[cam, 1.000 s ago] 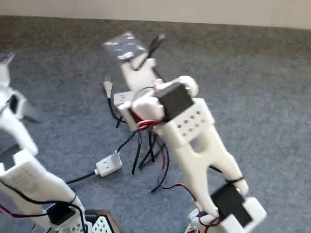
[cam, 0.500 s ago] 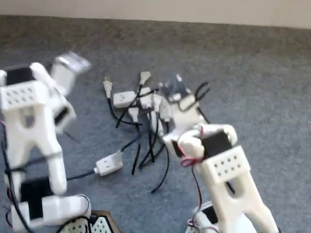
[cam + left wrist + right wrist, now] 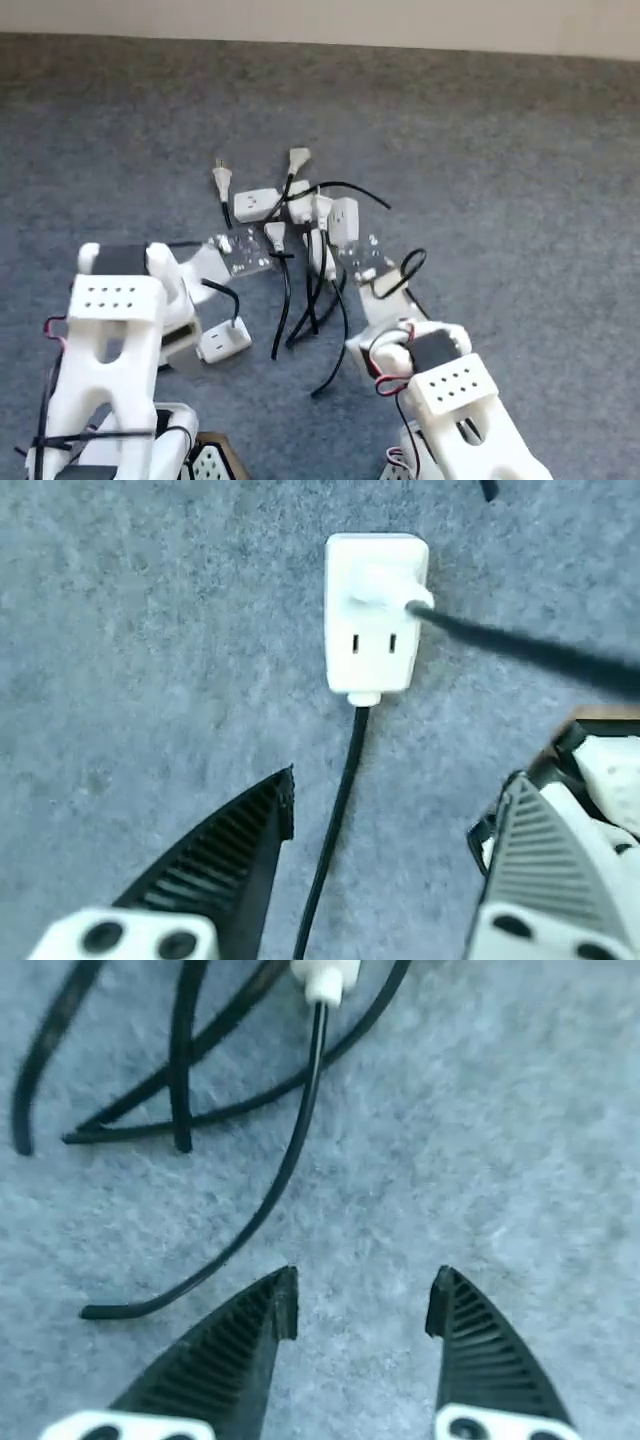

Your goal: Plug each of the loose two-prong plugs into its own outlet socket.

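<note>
Several white outlet sockets and two-prong plugs lie in a tangle of black cords (image 3: 305, 300) on the grey carpet. Loose plugs (image 3: 221, 178) (image 3: 298, 158) (image 3: 275, 235) lie beside the outlet blocks (image 3: 257, 203) (image 3: 343, 218). One outlet (image 3: 225, 340) (image 3: 375, 610) lies apart at the near left; a white plug (image 3: 385, 585) appears seated in its far socket, and the two slots below are free. My left gripper (image 3: 390, 810) hovers open just short of it, over its cord. My right gripper (image 3: 360, 1305) is open above bare carpet, near a white plug end (image 3: 325, 975) and its cord (image 3: 280, 1170).
The carpet spreads wide on the far side and to the right of the cord pile. A pale wall strip (image 3: 320, 20) runs along the back. A dark base plate (image 3: 205, 455) sits at the near edge between the arms.
The left arm swung in from the far left edge to above the separate outlet. The right arm pulled back from the far side of the pile to its near side.
</note>
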{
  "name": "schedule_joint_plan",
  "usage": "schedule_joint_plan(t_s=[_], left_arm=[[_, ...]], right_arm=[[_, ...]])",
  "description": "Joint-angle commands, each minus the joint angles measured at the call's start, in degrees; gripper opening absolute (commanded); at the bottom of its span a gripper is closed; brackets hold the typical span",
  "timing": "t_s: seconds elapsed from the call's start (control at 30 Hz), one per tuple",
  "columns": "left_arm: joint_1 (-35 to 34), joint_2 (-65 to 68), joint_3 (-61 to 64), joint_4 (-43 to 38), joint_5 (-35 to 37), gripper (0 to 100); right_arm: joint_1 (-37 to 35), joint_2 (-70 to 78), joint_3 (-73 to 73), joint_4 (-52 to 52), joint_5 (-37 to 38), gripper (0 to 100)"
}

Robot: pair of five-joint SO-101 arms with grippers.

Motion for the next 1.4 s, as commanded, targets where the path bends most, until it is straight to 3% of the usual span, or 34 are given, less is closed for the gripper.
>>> schedule_joint_plan(t_s=[0.0,0.27,0.4,0.57,0.7,0.97,1.13,1.37], left_arm=[[2.51,-1.27,6.81,-9.58,-0.18,32],[7.16,-1.54,16.31,-25.93,4.92,32],[7.16,-1.27,19.30,-32.70,5.89,22],[6.73,-1.63,19.82,-34.11,5.71,1],[2.86,-1.63,15.43,-33.05,5.71,0],[-14.55,5.58,-7.43,-32.00,4.84,0],[-25.01,27.30,-32.40,-30.86,8.35,0],[-32.04,60.00,-72.75,-19.08,13.45,1]], right_arm=[[0.75,-3.03,3.30,-3.03,0.26,20.6],[0.75,-5.32,3.74,-2.95,0.26,20.6],[0.75,-5.23,3.74,-2.95,0.26,20.6],[0.75,-5.23,3.74,-2.95,0.26,20.6],[0.75,-5.23,3.82,-2.95,0.26,20.6],[0.75,-5.41,4.70,-3.03,0.26,20.6],[0.75,-5.41,4.70,-3.03,0.26,20.6],[0.75,-5.41,4.70,-3.03,0.26,20.6]])
